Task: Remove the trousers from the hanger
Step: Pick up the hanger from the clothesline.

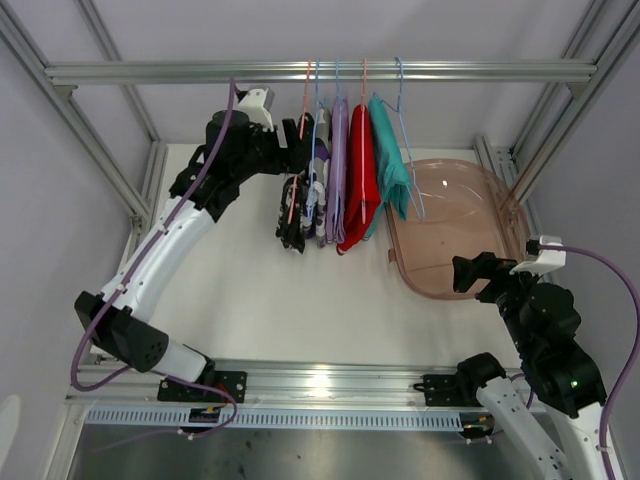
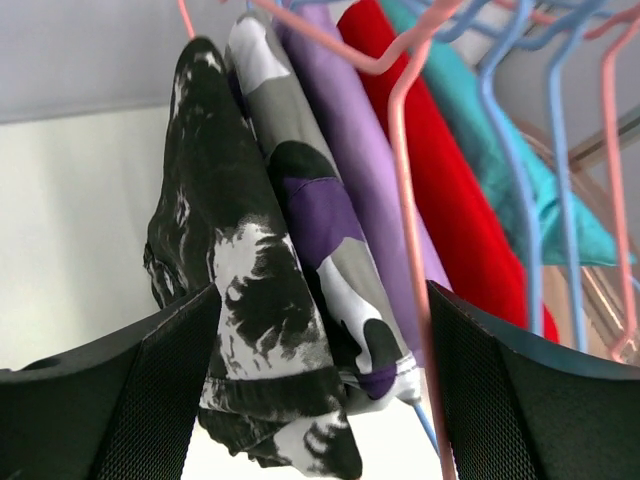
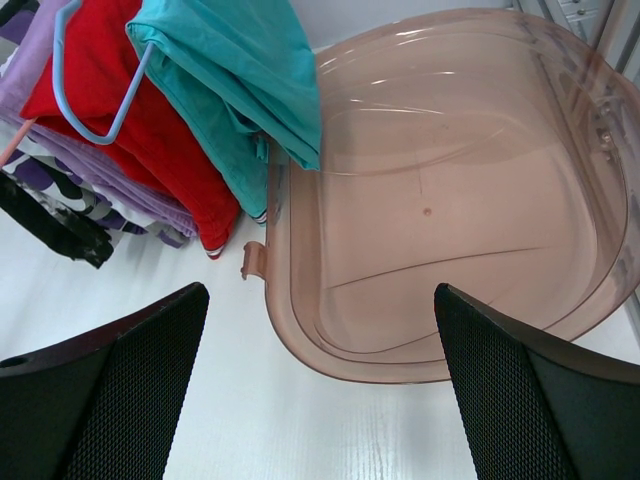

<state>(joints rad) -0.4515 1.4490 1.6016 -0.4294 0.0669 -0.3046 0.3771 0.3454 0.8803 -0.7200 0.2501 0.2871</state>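
Five trousers hang folded over thin hangers on the top rail (image 1: 320, 72): black-and-white speckled (image 1: 293, 222), purple-and-white patterned (image 1: 318, 190), lilac (image 1: 338, 170), red (image 1: 362, 180) and teal (image 1: 390, 165). My left gripper (image 1: 300, 140) is open right beside the speckled pair. In the left wrist view its fingers stand on either side of the speckled trousers (image 2: 235, 290), the patterned pair (image 2: 320, 230) and a pink hanger (image 2: 410, 200), with nothing pinched. My right gripper (image 1: 470, 272) is open and empty over the tub's near rim (image 3: 400, 360).
A clear brownish plastic tub (image 1: 455, 225) lies on the white table to the right of the clothes. Aluminium frame posts (image 1: 560, 110) stand at the sides. Blue hangers (image 2: 560, 180) hang among the lilac, red (image 3: 110, 90) and teal (image 3: 240, 80) pairs.
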